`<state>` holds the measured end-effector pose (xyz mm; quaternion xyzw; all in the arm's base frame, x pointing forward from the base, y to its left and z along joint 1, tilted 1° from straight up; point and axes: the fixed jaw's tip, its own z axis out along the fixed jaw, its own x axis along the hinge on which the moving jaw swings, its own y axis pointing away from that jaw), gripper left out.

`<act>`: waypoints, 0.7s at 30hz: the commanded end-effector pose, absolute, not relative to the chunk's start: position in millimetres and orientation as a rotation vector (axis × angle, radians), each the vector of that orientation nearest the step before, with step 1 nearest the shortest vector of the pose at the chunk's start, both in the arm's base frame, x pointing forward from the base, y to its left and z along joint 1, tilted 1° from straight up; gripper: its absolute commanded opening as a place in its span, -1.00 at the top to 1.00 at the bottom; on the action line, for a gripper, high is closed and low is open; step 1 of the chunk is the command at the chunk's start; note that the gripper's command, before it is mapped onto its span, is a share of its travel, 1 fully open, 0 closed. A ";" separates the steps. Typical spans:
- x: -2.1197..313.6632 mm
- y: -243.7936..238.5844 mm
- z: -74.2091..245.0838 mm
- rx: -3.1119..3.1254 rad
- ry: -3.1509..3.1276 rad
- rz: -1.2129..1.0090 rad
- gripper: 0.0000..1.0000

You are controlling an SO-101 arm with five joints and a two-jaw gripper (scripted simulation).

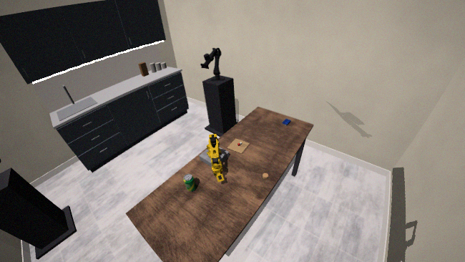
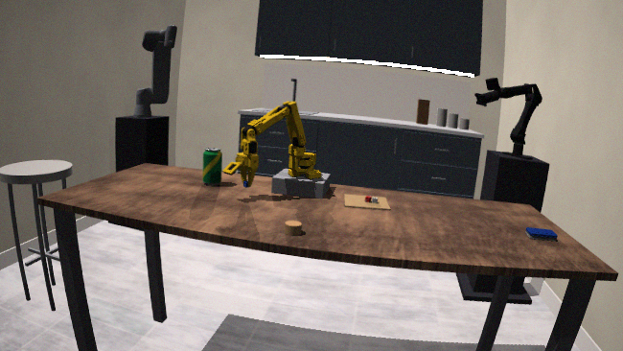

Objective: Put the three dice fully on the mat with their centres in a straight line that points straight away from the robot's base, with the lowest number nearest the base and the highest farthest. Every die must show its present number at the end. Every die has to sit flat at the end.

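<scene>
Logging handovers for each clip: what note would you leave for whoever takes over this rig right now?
Gripper: shut on a small blue die, low over the table near the green can, far from the mat.
On the mat: red die and white die, close together.
Done: two dice on the mat, blue one in grasp.
Left: set the blue die flat on the mat, then line all three up away from the base by number. The faces are too small to read.
</scene>
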<state>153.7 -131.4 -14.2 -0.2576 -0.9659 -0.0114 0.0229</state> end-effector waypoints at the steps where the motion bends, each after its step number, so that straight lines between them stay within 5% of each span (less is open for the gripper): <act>1: 154.7 -133.6 -2.9 -0.794 -3.009 -0.024 1.00; 21: 170.6 -110.8 -1.7 -0.588 -3.056 -0.021 1.00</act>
